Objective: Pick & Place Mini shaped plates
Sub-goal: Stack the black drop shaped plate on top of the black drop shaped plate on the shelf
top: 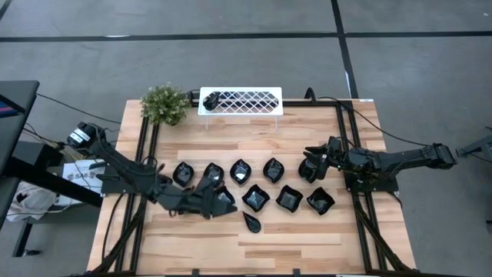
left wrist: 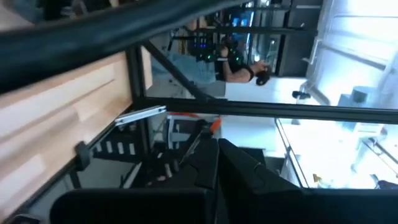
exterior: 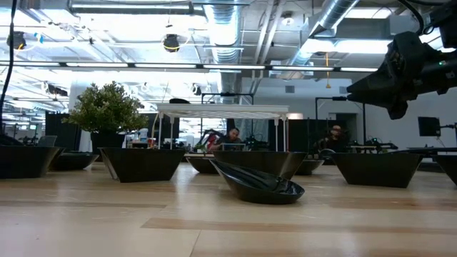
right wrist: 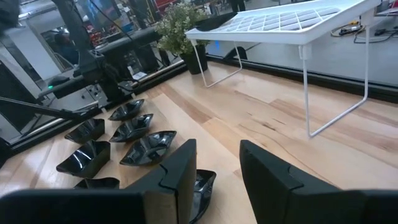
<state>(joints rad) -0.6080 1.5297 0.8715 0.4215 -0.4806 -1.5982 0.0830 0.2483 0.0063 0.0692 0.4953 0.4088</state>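
Note:
Several glossy black mini plates [top: 254, 198] rest on their bases in two rows at the table's middle. A slim teardrop one [top: 251, 221] lies nearer the front and shows close up in the low view [exterior: 260, 187]. One more plate [top: 211, 100] lies on the left end of the white rack [top: 254, 101]. My right gripper [top: 310, 163] is open and hangs well above the rightmost plate of the far row [right wrist: 202, 185]; in the low view it [exterior: 357, 89] is clear of the table. My left gripper [top: 217, 192] is high over the rows' left end; its fingers [left wrist: 217, 155] are shut, with nothing between them.
A small green potted plant [top: 164, 104] stands at the far left beside the rack. Dark frame rails [top: 350, 154] run along the table's left and right sides. Bare wood lies between the rack and the plates and along the near edge. People sit in the room beyond.

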